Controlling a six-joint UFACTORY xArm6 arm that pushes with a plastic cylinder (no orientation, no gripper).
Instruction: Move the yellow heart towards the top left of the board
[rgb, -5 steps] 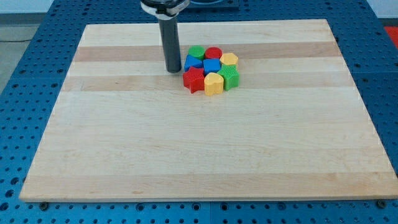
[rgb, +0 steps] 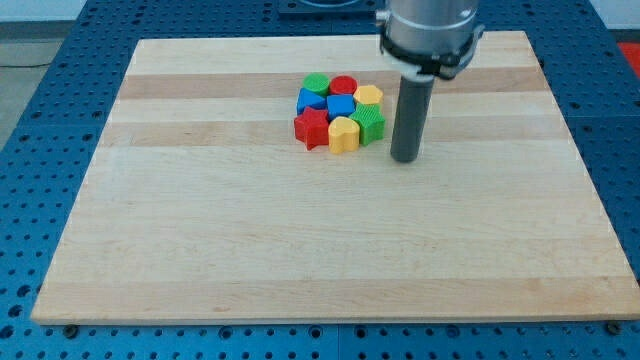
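The yellow heart (rgb: 343, 134) sits at the bottom of a tight cluster of blocks near the board's top centre. Left of it is a red star (rgb: 311, 128), right of it a green block (rgb: 370, 126). Behind them are two blue blocks (rgb: 341, 105), a green cylinder (rgb: 316, 84), a red cylinder (rgb: 344, 86) and a yellow hexagon (rgb: 369, 96). My tip (rgb: 405, 158) rests on the board to the right of the cluster, a little lower than the green block, and apart from it.
The wooden board (rgb: 300, 250) lies on a blue perforated table (rgb: 40, 90). The arm's grey collar (rgb: 428, 30) hangs over the board's top right.
My tip has moved from the left side of the cluster to its right side and slightly toward the view's bottom. The blocks have not moved.
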